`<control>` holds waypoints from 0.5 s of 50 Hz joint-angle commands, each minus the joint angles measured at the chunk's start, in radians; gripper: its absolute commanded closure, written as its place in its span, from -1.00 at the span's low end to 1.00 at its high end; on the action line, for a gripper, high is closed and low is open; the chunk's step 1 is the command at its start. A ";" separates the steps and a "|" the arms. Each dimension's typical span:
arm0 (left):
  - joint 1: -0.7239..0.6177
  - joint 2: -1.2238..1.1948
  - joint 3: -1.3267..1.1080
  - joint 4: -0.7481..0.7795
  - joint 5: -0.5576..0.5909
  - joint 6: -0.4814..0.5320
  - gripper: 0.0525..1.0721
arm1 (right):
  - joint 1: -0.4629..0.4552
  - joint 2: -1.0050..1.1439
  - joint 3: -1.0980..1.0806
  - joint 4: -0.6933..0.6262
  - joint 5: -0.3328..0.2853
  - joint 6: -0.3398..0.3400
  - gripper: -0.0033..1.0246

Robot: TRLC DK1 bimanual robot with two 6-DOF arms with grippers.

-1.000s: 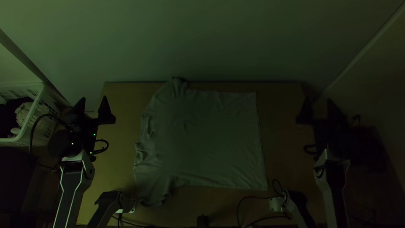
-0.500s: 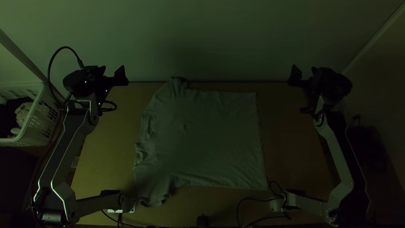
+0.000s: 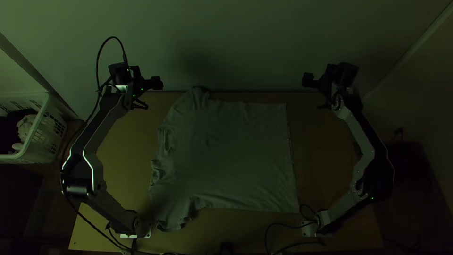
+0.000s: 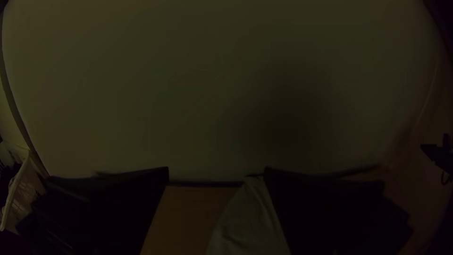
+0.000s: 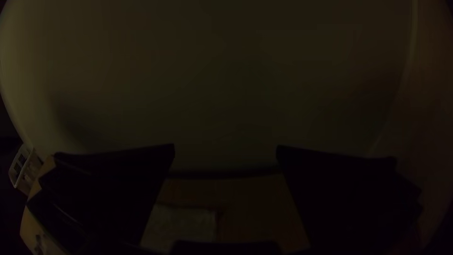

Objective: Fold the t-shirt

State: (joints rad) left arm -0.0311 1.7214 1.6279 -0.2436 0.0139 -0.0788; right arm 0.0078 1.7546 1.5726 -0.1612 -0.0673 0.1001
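The table [image 3: 328, 160] is holding the spread t-shirt [image 3: 236, 156]; left gripper [image 4: 217, 168] and right gripper [image 5: 225, 145], fingers apart, are hanging ready, needing matched pinches along its far edge [image 3: 247, 106].

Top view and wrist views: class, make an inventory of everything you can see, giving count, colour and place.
Table: one, light wood, between the arms
T-shirt: one, greyish, spread on the table, collar toward the left, hem toward the right
Basket: one, white, left of the table
Basket's contents: count unclear, pale and dark, inside it
Wall: one, pale, beyond the table
Cables: several, black, by the arms
Arms: two, silver-grey and black, at left and right
Left gripper, right gripper: one each, black, near the far edge, open
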 commanded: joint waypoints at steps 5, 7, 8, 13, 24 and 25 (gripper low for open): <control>-0.012 0.156 0.150 -0.083 -0.003 -0.026 -0.88 | 0.026 0.097 0.067 -0.011 0.006 0.033 -0.92; -0.013 0.185 0.176 -0.088 -0.003 -0.024 -0.82 | 0.034 0.112 0.076 -0.014 0.006 0.035 -0.92; -0.013 0.204 0.191 -0.097 -0.003 -0.022 -0.76 | 0.035 0.123 0.081 -0.017 0.006 0.035 -0.92; -0.018 0.300 0.291 -0.164 -0.003 -0.024 -0.71 | 0.043 0.158 0.101 -0.021 0.006 0.047 -0.92; -0.033 0.481 0.471 -0.284 -0.005 -0.027 -0.70 | 0.057 0.224 0.144 -0.061 0.006 0.062 -0.92; -0.035 0.494 0.480 -0.286 -0.005 -0.027 -0.70 | 0.057 0.229 0.145 -0.061 0.006 0.066 -0.92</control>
State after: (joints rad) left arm -0.0532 2.1544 2.0388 -0.5014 0.0139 -0.0902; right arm 0.0540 1.9507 1.6890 -0.2089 -0.0677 0.1352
